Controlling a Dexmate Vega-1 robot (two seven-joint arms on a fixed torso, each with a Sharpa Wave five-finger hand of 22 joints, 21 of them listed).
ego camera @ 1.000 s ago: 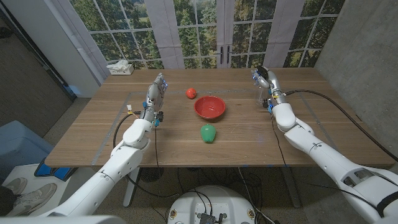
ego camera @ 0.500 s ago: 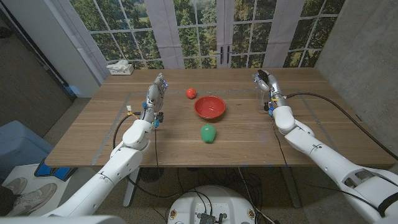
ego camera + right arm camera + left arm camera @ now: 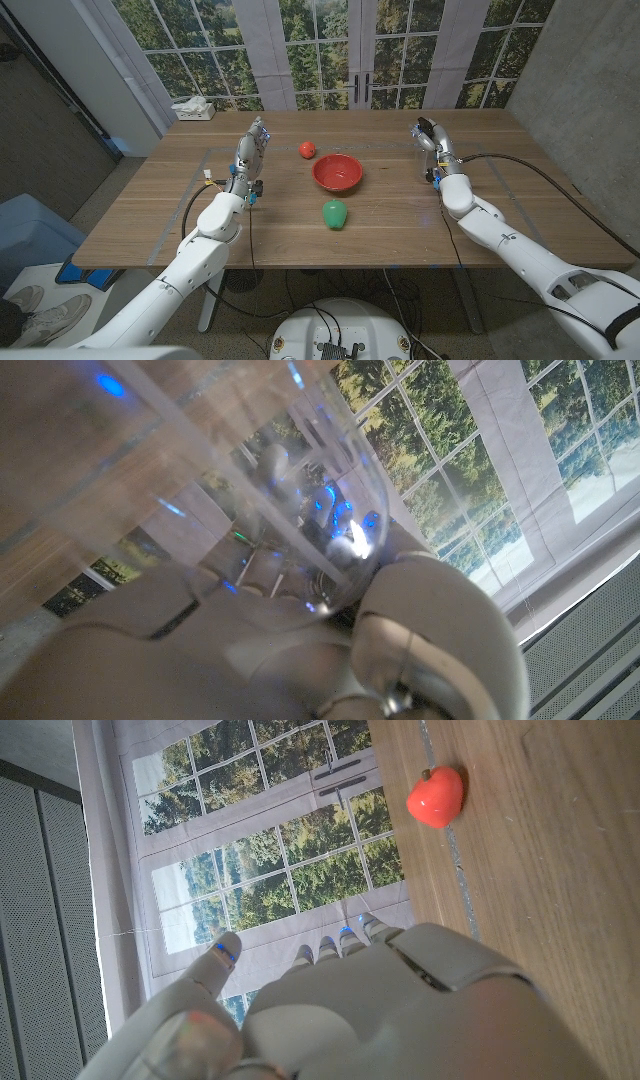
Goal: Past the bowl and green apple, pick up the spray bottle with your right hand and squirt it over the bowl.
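Note:
A red bowl [image 3: 337, 172] sits mid-table, with a green apple [image 3: 334, 213] just in front of it. My right hand [image 3: 431, 143] is to the bowl's right, over the table's far right part. It grips a clear spray bottle [image 3: 425, 130] with a dark head. In the right wrist view the transparent bottle [image 3: 300, 510] lies against the palm of my right hand [image 3: 200, 650], and the fingers show through the plastic. My left hand [image 3: 251, 147] is held level left of the bowl, fingers apart and holding nothing. It also shows in the left wrist view [image 3: 380, 1010].
A small red fruit [image 3: 307, 150] lies behind the bowl to its left, also seen as a red fruit [image 3: 436, 796] past my left hand. A tissue box [image 3: 193, 108] sits at the far left corner. Cables trail from both wrists across the wooden table [image 3: 380, 230].
My right hand with the bottle has drifted slightly to the right and a little toward the robot. The left hand, bowl and apple have not moved.

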